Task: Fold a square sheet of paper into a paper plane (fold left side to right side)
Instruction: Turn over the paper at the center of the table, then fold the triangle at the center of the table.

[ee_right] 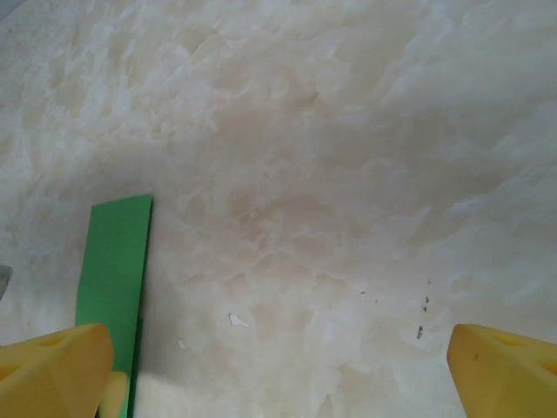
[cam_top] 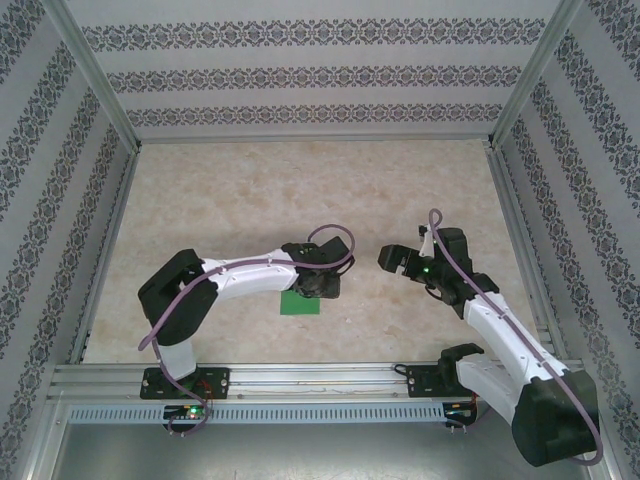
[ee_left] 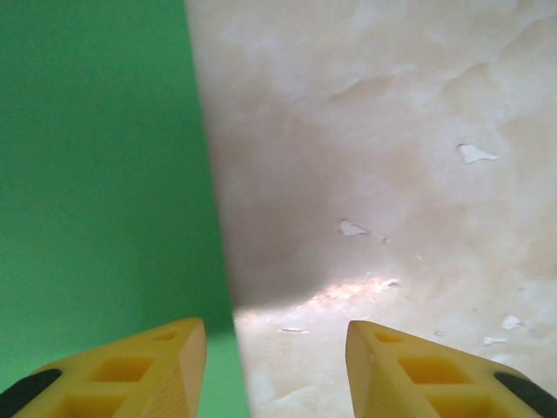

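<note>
Paper [ee_left: 96,174] seemingly under left end effector [ee_left: 274,331]

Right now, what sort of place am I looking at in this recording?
Probably a purpose-built robot test booth, not a home or workshop: patterned panel walls box in a marble-look tabletop, aluminium frame rails run along the near edge, and the left arm and right arm are bolted there.

Sheet of paper [cam_top: 298,305] on table [cam_top: 300,190], edge between left fingers [ee_left: 130,370]; right fingers [ee_right: 52,366] to its right.
</note>
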You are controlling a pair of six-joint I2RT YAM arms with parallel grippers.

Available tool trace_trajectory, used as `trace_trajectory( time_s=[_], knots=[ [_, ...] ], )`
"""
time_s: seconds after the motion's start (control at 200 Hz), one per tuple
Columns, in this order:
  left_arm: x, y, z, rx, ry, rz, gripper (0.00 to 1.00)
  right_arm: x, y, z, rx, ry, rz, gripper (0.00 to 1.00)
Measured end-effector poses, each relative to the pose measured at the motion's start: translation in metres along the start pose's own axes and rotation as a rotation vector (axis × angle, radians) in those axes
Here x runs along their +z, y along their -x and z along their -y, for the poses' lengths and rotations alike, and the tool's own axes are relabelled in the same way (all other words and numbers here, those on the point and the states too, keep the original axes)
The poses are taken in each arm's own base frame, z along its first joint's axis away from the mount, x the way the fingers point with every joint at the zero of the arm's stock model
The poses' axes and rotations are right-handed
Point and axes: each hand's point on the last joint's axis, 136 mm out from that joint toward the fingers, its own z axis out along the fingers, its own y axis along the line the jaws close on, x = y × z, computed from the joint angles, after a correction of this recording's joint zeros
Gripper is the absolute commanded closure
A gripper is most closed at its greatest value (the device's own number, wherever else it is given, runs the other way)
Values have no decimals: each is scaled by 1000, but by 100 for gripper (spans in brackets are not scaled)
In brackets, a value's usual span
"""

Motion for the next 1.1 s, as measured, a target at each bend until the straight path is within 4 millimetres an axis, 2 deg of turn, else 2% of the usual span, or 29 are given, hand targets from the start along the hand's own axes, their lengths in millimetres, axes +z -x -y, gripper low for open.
trace_trajectory(
  time_s=[0.1,0.23,0.32,0.415,0.56,0.695,0.849,0.979,1.099],
  knots=[
    [-14,7,1,-14,-67,32,52,5,-8,-5,16,35,-53,9],
    [-47,28,-7,-55,-176,124,52,12,-12,-19,47,115,-118,21],
    [-69,45,-21,-103,-248,202,51,18,-16,-33,63,173,-161,29],
    [-83,53,-41,-156,-315,265,50,29,-26,-48,77,225,-222,39],
    [-88,48,-74,-220,-358,305,48,50,-54,-76,68,285,-338,55],
    [-92,44,-90,-254,-409,331,45,68,-72,-98,62,313,-408,71],
    [-92,37,-103,-296,-477,363,44,86,-86,-115,56,329,-454,87],
    [-89,30,-105,-314,-520,357,44,103,-95,-122,50,321,-484,99],
    [-88,28,-104,-321,-547,352,44,114,-99,-118,51,301,-495,100]
  ],
)
